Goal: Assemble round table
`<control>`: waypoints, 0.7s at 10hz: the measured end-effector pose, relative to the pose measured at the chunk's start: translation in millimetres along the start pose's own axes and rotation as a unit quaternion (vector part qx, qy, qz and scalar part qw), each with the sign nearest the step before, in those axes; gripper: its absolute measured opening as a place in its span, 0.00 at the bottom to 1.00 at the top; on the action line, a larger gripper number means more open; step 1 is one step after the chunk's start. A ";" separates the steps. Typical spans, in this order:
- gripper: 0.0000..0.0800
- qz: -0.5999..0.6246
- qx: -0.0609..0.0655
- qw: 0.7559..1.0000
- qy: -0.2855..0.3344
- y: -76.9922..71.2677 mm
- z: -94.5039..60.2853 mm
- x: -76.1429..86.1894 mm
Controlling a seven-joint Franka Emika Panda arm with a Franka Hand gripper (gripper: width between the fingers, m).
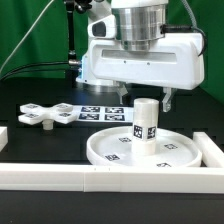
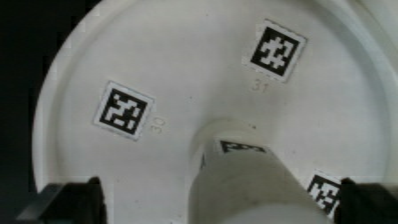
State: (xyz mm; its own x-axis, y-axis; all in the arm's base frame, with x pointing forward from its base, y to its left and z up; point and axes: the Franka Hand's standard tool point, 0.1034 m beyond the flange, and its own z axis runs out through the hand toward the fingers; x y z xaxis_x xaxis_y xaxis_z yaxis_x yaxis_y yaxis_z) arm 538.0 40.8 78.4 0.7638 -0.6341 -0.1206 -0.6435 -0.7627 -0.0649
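The large rimmed round disc (image 1: 108, 152) lies flat on the black table near the front. The short thick cylinder leg (image 1: 147, 122) stands upright at its middle. The flat cross-shaped foot (image 1: 45, 115) lies loose on the table toward the exterior view's left. My gripper (image 1: 147, 98) hangs over the leg, open, with one finger on each side of the leg's top and not touching it. In the wrist view the disc (image 2: 160, 70) fills the picture. The leg (image 2: 267, 185) rises between my dark fingertips (image 2: 71, 205), and the gripper (image 2: 221, 208) is empty.
The marker board (image 1: 100, 110) lies flat behind the disc. A long white bar (image 1: 100, 180) runs along the front edge. Another bar (image 1: 212, 150) stands at the exterior view's right, and a bar end (image 1: 3, 135) shows at its left.
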 end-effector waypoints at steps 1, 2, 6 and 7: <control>0.81 0.000 0.000 1.000 0.000 -0.3 0.3 -0.3; 0.81 0.000 0.000 1.000 0.000 -0.2 0.3 -0.3; 0.81 -0.104 -0.007 0.995 0.003 -5.5 2.8 -5.3; 0.81 -0.115 -0.004 0.993 -0.003 1.9 4.7 -7.5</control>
State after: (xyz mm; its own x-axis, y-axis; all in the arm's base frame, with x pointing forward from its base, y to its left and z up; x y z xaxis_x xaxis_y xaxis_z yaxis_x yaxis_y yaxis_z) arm 530.8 44.7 74.6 0.8904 -0.4419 -0.1096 -0.4513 -0.8884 -0.0845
